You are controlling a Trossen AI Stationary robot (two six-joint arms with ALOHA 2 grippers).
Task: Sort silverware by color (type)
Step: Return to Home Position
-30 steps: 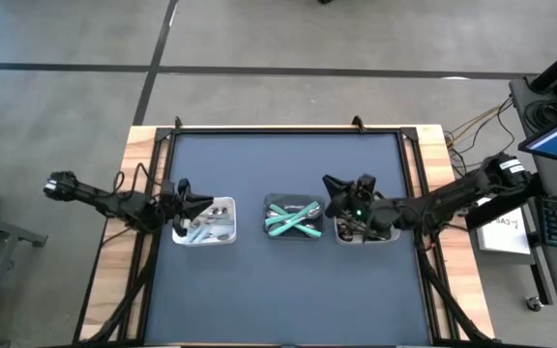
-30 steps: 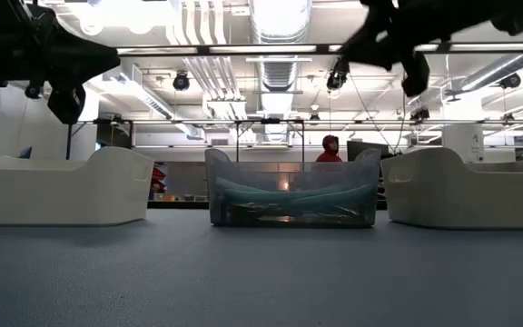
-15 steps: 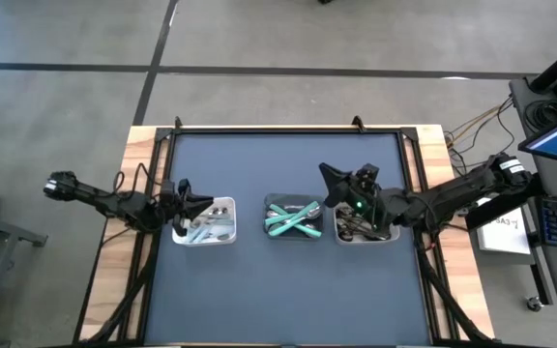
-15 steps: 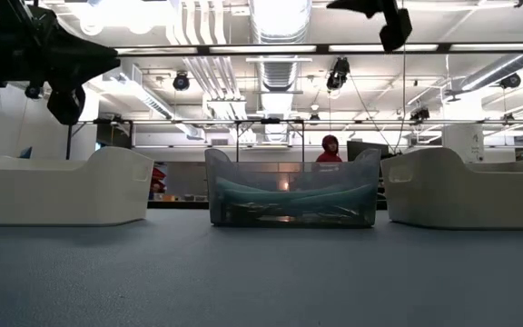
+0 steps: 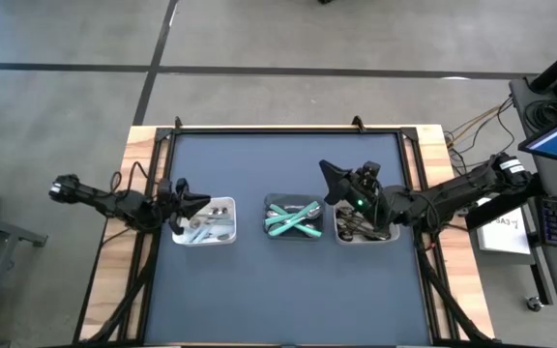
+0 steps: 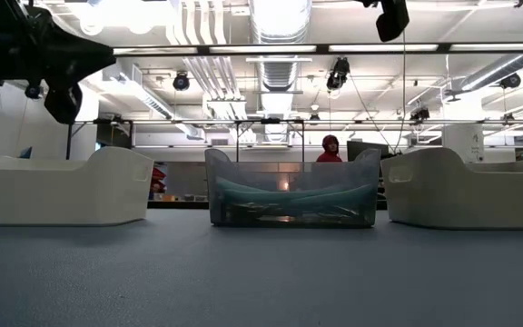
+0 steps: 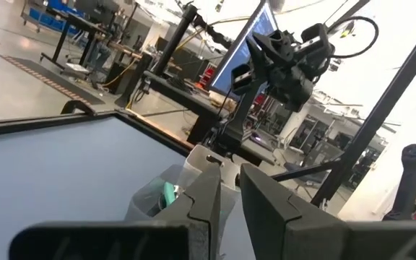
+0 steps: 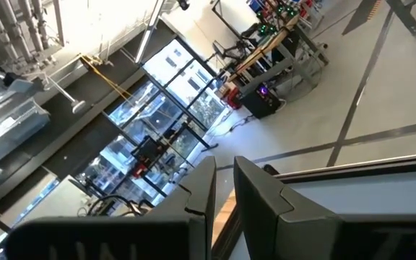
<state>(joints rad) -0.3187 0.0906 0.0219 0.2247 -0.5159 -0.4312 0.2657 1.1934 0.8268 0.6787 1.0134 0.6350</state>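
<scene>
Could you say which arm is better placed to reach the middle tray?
Right, likely: right gripper hovers by the clear rectangular tray of teal-handled cutlery; left gripper is over the leftmost white tray.

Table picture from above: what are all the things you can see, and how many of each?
table: one, dark blue top, wooden edges
left tray: one, white, left of the row
middle tray: one, see-through grey, centre
right tray: one, white, right of the row
silver silverware: several, shiny, in left tray
teal-handled silverware: several, in middle tray
dark silverware: several, in right tray
left gripper: black, over left tray's edge, shut, empty
right gripper: black, raised near right tray, shut, empty
</scene>
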